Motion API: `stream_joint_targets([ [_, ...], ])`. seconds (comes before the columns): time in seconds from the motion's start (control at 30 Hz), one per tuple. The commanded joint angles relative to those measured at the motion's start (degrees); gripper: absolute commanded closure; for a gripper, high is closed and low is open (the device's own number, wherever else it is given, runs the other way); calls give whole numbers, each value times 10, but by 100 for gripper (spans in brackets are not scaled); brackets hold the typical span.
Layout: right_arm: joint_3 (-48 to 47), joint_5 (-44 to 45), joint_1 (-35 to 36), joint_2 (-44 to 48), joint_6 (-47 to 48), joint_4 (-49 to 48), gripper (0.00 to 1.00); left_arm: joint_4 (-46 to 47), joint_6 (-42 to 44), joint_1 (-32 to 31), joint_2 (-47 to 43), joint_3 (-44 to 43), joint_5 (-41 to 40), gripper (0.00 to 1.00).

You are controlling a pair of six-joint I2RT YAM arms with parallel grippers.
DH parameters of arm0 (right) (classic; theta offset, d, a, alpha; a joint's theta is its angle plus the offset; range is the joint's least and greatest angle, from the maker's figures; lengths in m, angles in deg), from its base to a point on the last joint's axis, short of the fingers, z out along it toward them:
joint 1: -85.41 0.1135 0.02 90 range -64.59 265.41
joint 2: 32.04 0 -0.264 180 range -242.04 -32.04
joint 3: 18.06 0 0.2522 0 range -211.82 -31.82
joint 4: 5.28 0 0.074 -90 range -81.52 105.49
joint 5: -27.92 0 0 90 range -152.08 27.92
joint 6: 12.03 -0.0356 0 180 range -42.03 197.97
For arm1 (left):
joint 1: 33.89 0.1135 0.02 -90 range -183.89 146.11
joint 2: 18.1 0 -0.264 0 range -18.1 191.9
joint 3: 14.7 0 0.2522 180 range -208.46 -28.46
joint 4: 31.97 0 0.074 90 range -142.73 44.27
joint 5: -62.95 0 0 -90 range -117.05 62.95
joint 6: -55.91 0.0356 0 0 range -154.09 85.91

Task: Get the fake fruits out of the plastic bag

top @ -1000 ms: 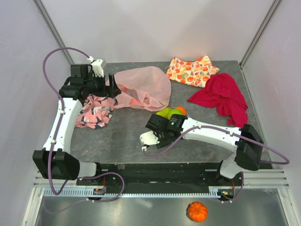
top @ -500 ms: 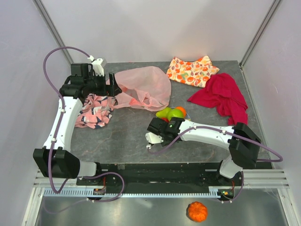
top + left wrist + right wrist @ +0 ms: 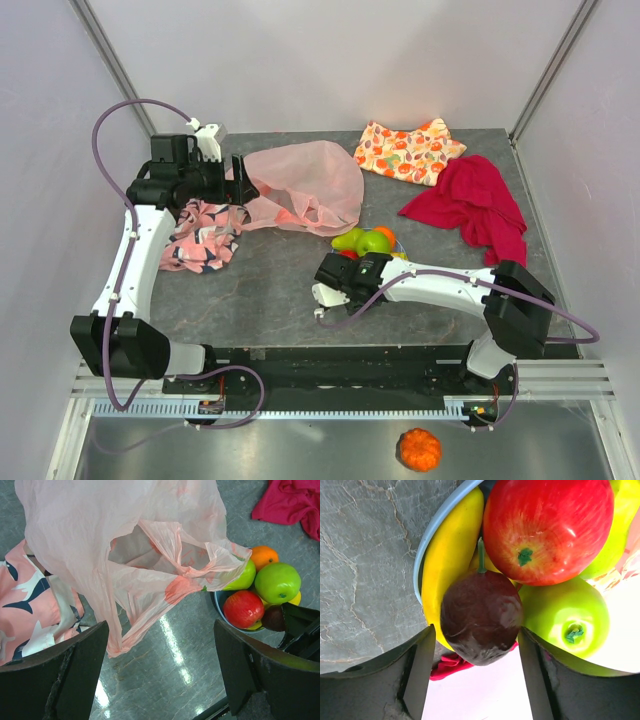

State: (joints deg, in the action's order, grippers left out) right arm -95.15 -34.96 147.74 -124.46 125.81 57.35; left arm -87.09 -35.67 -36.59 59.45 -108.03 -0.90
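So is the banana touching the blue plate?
Touching. In the right wrist view the banana lies along the inside of the blue plate, pressed against its rim with no gap showing between them.

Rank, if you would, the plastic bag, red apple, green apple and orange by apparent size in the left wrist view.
1. plastic bag, by far the largest.
2. green apple and red apple, too alike to separate.
3. orange, smallest, though partly hidden behind the green apple.
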Motion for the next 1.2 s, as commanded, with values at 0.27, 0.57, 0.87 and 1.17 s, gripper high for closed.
stream_joint_targets([
  [0.27,-12,29,-1,20,9,-8,15,23,-16,2,-9,-14,21,8],
  [0.57,-50,-7,1,55,29,39,2,23,-17,2,4,-28,26,8],
  [0.87,-166,-76,-2,113,47,127,2,-18,30,2,20,-94,-17,4],
  [1.17,-238,-263,-108,113,-4,49,2,-95,75,2,72,-162,-66,2],
])
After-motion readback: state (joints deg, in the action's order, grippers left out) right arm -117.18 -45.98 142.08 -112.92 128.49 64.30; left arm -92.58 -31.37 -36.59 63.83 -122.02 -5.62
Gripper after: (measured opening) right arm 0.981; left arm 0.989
